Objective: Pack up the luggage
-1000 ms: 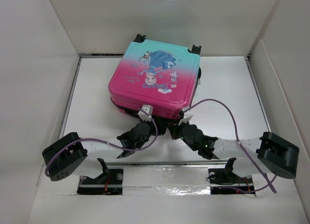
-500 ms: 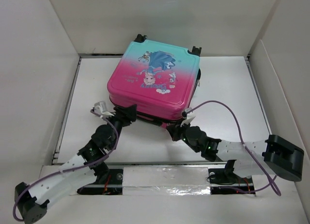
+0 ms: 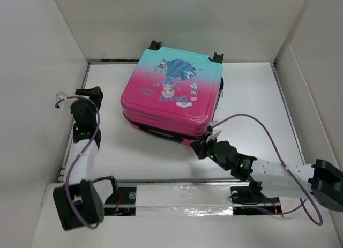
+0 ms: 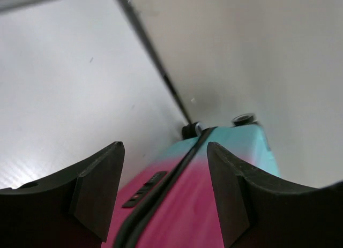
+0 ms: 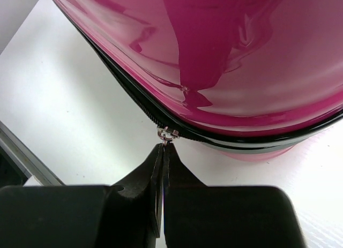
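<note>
The luggage (image 3: 171, 90) lies flat at the middle back, a pink-to-teal shell with a princess print, lid down. My right gripper (image 3: 201, 149) is at its near right corner. In the right wrist view the jaws (image 5: 165, 147) are shut on the small metal zipper pull (image 5: 168, 134) on the black zipper line under the pink shell (image 5: 225, 55). My left gripper (image 3: 94, 94) is open and empty to the left of the luggage, apart from it. In the left wrist view its open jaws (image 4: 165, 149) frame the luggage's side (image 4: 203, 194) and black zipper seam (image 4: 171, 178).
White walls close in the white table (image 3: 246, 98) at the back, left and right. A metal rail (image 3: 182, 180) runs along the near edge by the arm bases. A wheel (image 4: 244, 119) of the luggage shows near the back wall.
My left arm swung from the luggage's front edge out to the left and up, jaws open. My right gripper stayed about in place at the front corner, holding the zipper pull.
</note>
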Tool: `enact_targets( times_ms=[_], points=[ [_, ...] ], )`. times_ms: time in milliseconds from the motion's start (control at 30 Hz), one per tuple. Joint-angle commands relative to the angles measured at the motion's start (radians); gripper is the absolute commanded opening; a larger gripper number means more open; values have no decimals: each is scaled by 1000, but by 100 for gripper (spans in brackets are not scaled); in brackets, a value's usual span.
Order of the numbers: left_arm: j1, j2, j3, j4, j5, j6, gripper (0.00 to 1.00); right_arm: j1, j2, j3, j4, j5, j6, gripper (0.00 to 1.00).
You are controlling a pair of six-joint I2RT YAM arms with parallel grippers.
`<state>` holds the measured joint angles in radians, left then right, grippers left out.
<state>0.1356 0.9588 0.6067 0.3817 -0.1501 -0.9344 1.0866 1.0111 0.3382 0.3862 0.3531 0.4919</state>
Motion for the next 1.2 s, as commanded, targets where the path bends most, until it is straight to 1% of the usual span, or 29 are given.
enact_targets(
  times_ms=[0, 67, 100, 167, 267, 300, 400, 500, 533, 567, 667, 700, 767, 867, 900, 933, 1000, 1033, 1067, 1167],
  points=[
    [91, 170, -2, 108, 365, -112, 60, 10, -23, -2, 60, -80, -15, 0],
    [91, 294, 11, 161, 405, -107, 60, 10, 4, -2, 68, -100, -16, 0],
    [81, 323, 14, 169, 434, -103, 60, 10, 9, -4, 75, -106, -15, 0],
    [42, 382, 21, 194, 439, -96, 60, 10, 15, -2, 75, -123, -15, 0],
    [10, 431, 5, 240, 429, -118, 61, 10, 21, 10, 88, -132, -16, 0],
    [10, 443, 7, 244, 443, -124, 61, 10, 27, 19, 82, -129, -16, 0],
    [-36, 483, -10, 270, 460, -124, 61, 30, 52, 67, 66, -105, -21, 0],
    [-99, 503, -57, 336, 452, -142, 61, 30, 133, 146, 65, -114, -41, 0],
    [-111, 509, -71, 386, 454, -159, 61, 30, 189, 172, 62, -123, -49, 0],
    [-123, 521, -97, 402, 457, -167, 61, 41, 217, 227, 62, -124, -64, 0],
    [-191, 534, -151, 465, 445, -181, 60, 65, 318, 323, 48, -123, -102, 0],
    [-229, 532, -163, 470, 420, -181, 60, 76, 342, 391, 42, -121, -111, 0],
    [-252, 526, -208, 499, 402, -184, 60, 87, 418, 458, 39, -141, -134, 0],
    [-252, 532, -263, 560, 420, -192, 60, 114, 513, 611, 20, -218, -154, 0],
    [-252, 531, -277, 575, 431, -190, 59, 125, 579, 655, 10, -239, -171, 0],
    [-252, 531, -288, 597, 434, -190, 59, 150, 615, 750, -15, -281, -180, 0],
    [-252, 529, -334, 629, 438, -193, 59, 171, 685, 844, -27, -334, -196, 0],
    [-252, 529, -347, 661, 442, -196, 59, 189, 752, 889, -38, -400, -197, 0],
    [-252, 526, -375, 674, 448, -199, 59, 200, 783, 976, -44, -416, -199, 0],
    [-263, 526, -444, 750, 458, -218, 59, 248, 879, 1122, -92, -424, -223, 0]
  ],
)
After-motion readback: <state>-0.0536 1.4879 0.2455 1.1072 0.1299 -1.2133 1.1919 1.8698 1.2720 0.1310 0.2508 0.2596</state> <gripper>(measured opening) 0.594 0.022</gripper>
